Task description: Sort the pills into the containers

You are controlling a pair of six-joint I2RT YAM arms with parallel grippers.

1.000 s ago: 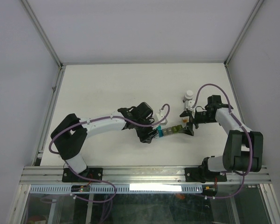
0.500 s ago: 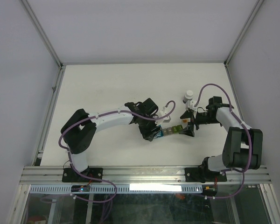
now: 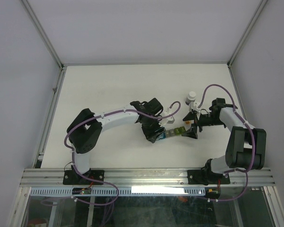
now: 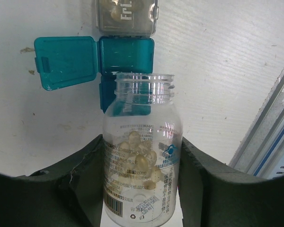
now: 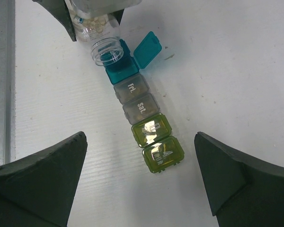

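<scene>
1. The desk (image 3: 109, 90) carries everything, and the containers (image 5: 141, 111) lie near its middle, between your two arms
2. Your left claw (image 3: 156, 134) is pinching a clear bottle (image 4: 141, 118) by its body. Your right claw (image 3: 191, 128) is spread wide with nothing in it, and its wrist view shows the green end of the strip in the gap
3. The containers form one joined strip. The teal compartment (image 5: 122, 71) has its lid (image 5: 148, 49) flipped open, but you cannot tell what is inside. The grey "Fri" (image 5: 131, 88) and "Sat" (image 5: 141, 108) compartments and the two yellow-green ones (image 5: 151, 130) have their lids down
4. The clear bottle is uncapped, its mouth just beside the open teal compartment
5. A small white-capped bottle (image 3: 191, 98) stands beyond the right claw
6. Pale pills (image 4: 139, 156) sit in the clear bottle's lower half
</scene>
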